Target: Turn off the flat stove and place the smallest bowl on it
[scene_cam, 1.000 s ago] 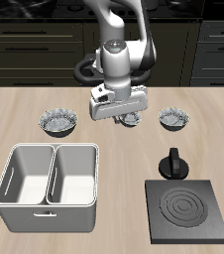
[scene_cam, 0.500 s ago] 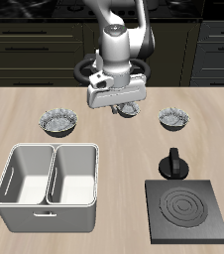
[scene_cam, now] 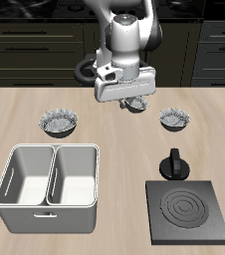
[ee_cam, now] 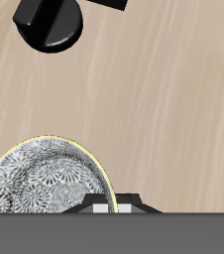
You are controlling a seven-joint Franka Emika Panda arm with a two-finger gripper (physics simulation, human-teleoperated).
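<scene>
Three fluted, silvery metallic bowls are showing in the exterior view, each with a crinkled rim and a mottled, silvery inside. The smallest bowl point(scene_cam: 136, 105) is hanging above the table's back part, between the other two and farther back than both. The gripper point(scene_cam: 127, 101) is clamping it at the rim with its jaws drawn in. In the wrist view the smallest bowl point(ee_cam: 45, 184) is lying close under the camera, its inside showing a mottled, flower-like pattern inside a pale rim.

The largest bowl point(scene_cam: 58, 122) and the middle bowl point(scene_cam: 175, 120) are sitting on the pale, wood-grained table point(scene_cam: 114, 159), well apart from each other. The flat stove point(scene_cam: 187, 209) is lying near the table's front edge as a flat black square slab, its concentric burner rings showing dull grey. Its round black knob point(scene_cam: 174, 162) is standing just behind the slab. A grey double-compartment bin point(scene_cam: 50, 177) with rounded corners is sitting beside the stove, apart from it.

Compared with a second ago, the gripper is sitting higher and farther back, and the smallest bowl is riding up with it, off the tabletop. The other bowls, the bin and the stove are lying where they were.
</scene>
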